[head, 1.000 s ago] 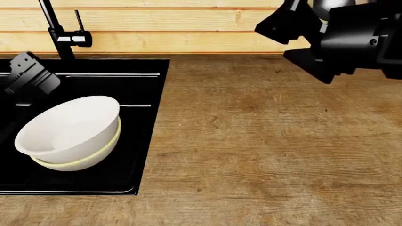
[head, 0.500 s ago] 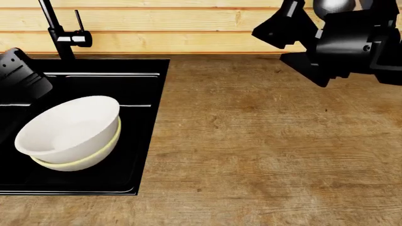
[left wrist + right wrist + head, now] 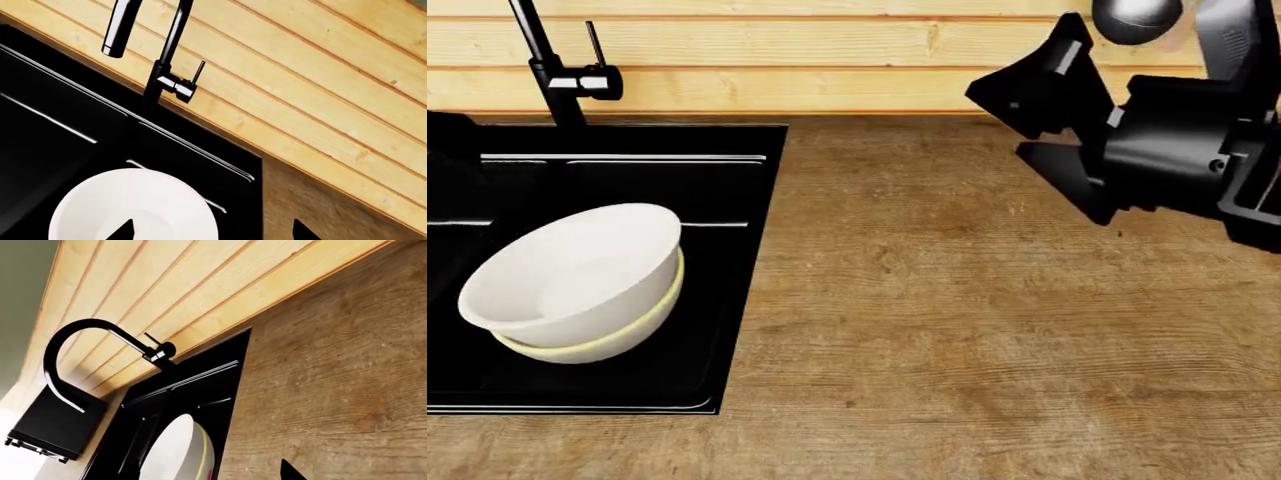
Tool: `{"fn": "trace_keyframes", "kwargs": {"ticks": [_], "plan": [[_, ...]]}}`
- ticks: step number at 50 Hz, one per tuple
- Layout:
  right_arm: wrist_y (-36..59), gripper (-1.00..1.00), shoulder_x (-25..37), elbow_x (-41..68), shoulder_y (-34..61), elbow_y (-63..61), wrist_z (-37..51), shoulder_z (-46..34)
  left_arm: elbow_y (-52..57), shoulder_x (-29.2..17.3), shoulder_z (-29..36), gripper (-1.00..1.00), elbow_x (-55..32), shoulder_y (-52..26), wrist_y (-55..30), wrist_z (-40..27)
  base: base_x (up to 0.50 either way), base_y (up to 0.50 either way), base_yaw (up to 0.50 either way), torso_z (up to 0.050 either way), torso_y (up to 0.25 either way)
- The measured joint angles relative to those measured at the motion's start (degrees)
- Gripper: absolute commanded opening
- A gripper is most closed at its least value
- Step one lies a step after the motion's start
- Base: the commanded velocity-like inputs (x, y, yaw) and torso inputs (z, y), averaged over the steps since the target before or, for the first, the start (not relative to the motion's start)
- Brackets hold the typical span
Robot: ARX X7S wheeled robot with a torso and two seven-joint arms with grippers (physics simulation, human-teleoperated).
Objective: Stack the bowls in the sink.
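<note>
Plain white bowl (image 3: 567,275) nested in yellow-rimmed bowl (image 3: 601,340), sink (image 3: 734,200); looks stacked. Left gripper (image 3: 213,235) jaws apart, empty; right gripper (image 3: 1054,130) likewise. Best: withdraw straight, avoid nudging stack.

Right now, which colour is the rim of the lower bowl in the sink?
Pale yellow; the lower bowl shows it best in the head view.

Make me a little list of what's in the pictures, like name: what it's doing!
plain white bowl: sits tilted inside the yellow-rimmed bowl
yellow-rimmed bowl: underneath, in the sink
sink: black, set into the wooden counter
faucet: black, behind the sink
right gripper: open, empty, above the counter
left gripper: only its fingertips show, holding nothing
</note>
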Motion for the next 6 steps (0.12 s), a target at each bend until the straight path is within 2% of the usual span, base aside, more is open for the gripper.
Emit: {"fn": "trace_keyframes", "kwargs": {"ticks": [6], "plan": [[-4.2,1.00,2.0,0.9,-4.3,-5.4,-0.4,2.3,2.9,-3.1,-3.0,1.00,-0.2,4.2,3.4,2.0,0.00,0.00,0.00,0.000,0.000]]}}
